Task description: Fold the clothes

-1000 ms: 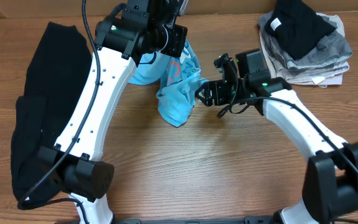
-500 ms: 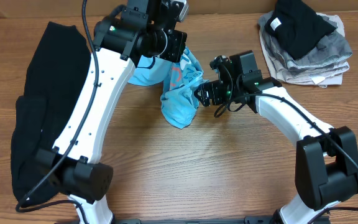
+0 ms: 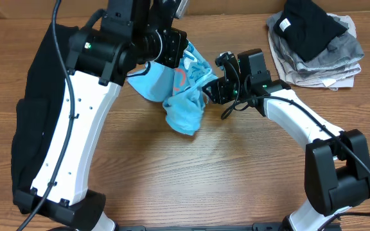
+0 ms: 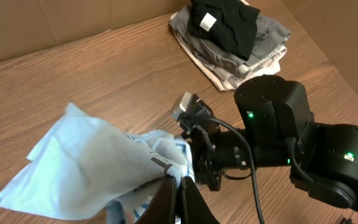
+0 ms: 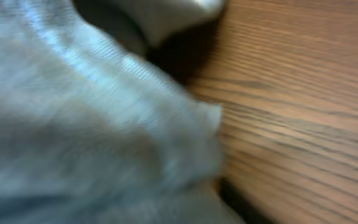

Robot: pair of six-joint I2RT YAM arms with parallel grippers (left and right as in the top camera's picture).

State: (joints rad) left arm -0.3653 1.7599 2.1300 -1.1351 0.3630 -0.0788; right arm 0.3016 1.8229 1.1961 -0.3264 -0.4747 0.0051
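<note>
Left wrist view shows us our left hand [image 4: 174,190] clamped shut on the crumpled light blue fabric T-shirt [image 4: 98,155]. It bunches between both hands. Our right hand [image 3: 209,93] touches it, grip unclear to us.

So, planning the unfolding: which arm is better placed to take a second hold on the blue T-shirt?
Right, probably: the right gripper sits against the T-shirt, while the left gripper is shut on it.
</note>
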